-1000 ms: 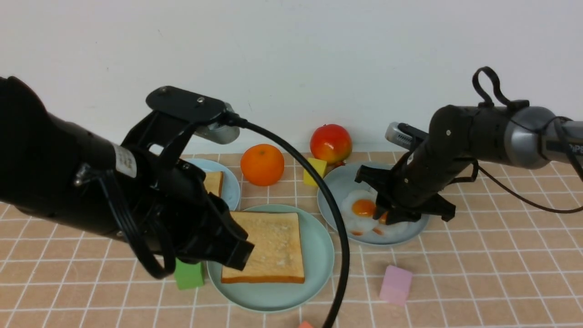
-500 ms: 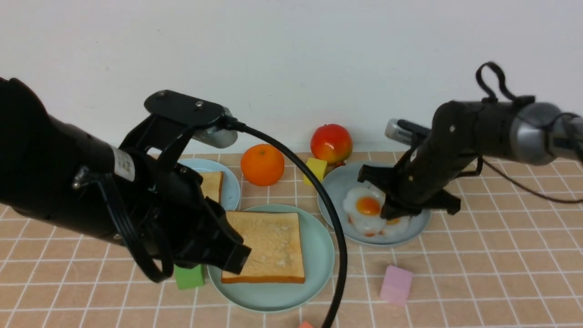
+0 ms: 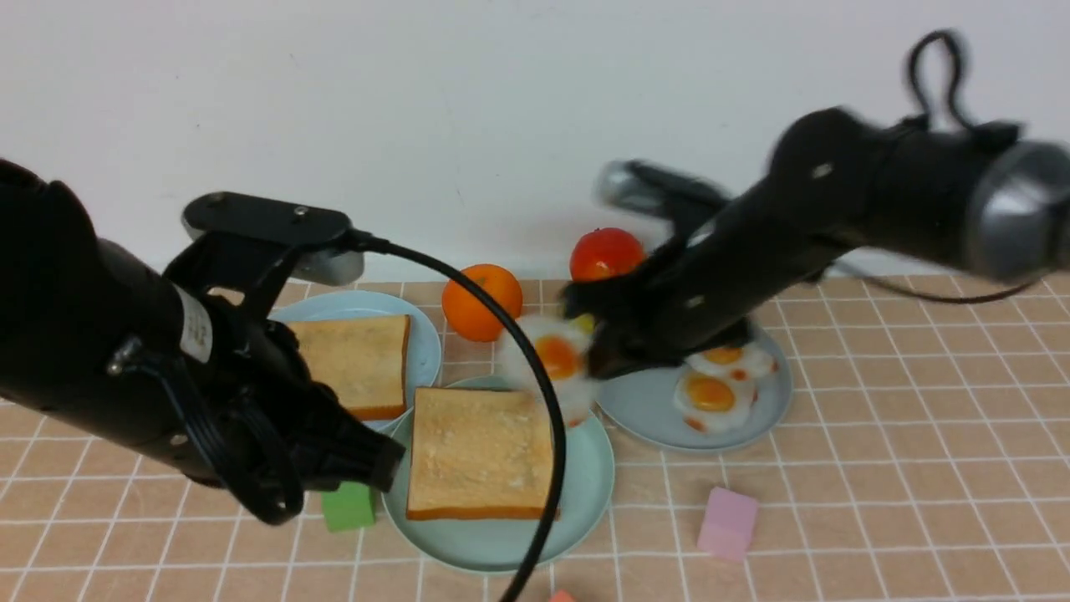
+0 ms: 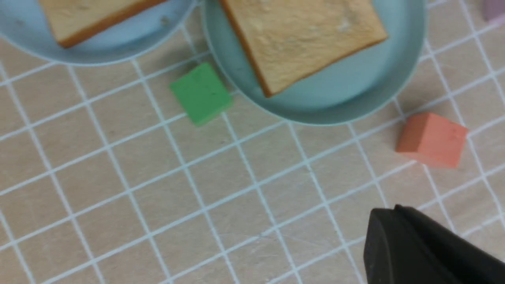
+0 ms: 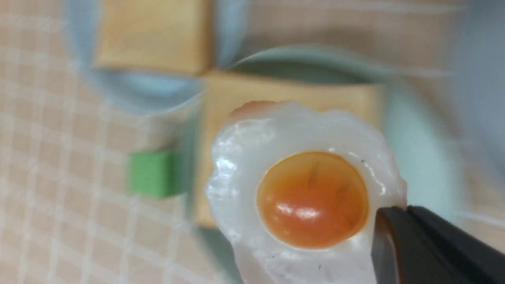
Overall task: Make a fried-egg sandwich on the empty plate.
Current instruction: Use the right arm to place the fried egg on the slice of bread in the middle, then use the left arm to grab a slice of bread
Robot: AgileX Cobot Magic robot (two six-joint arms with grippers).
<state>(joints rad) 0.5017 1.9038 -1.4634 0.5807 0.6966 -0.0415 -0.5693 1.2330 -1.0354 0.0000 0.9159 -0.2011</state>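
Observation:
The mint-green plate [image 3: 587, 478] holds one toast slice [image 3: 481, 456], also seen in the left wrist view as toast [image 4: 303, 35] on the plate [image 4: 339, 103]. A second toast slice [image 3: 358, 361] lies on the pale sky-blue plate [image 3: 425, 347] behind it. My right gripper [image 3: 595, 358] is shut on the white rim of a fried egg [image 3: 554, 358] and holds it in the air over the mint-green plate's far edge. The right wrist view shows that egg [image 5: 307, 197] pinched at its edge by the gripper [image 5: 388, 223], above the toast [image 5: 236, 98]. My left gripper [image 3: 378, 465] is shut and empty, left of the mint-green plate.
Two more fried eggs [image 3: 715, 389] lie on the grey-blue plate [image 3: 644, 407]. An orange [image 3: 481, 299] and a red apple [image 3: 606, 253] stand at the back. A green cube [image 3: 347, 506], a pink cube [image 3: 726, 522] and a salmon cube [image 4: 432, 139] lie around the plates. The left arm's cable [image 3: 539, 393] crosses the mint-green plate.
My right gripper closed on an egg, lifted it off the grey-blue plate and carried it left towards the mint-green plate. My left arm drew back to the left, uncovering the second toast.

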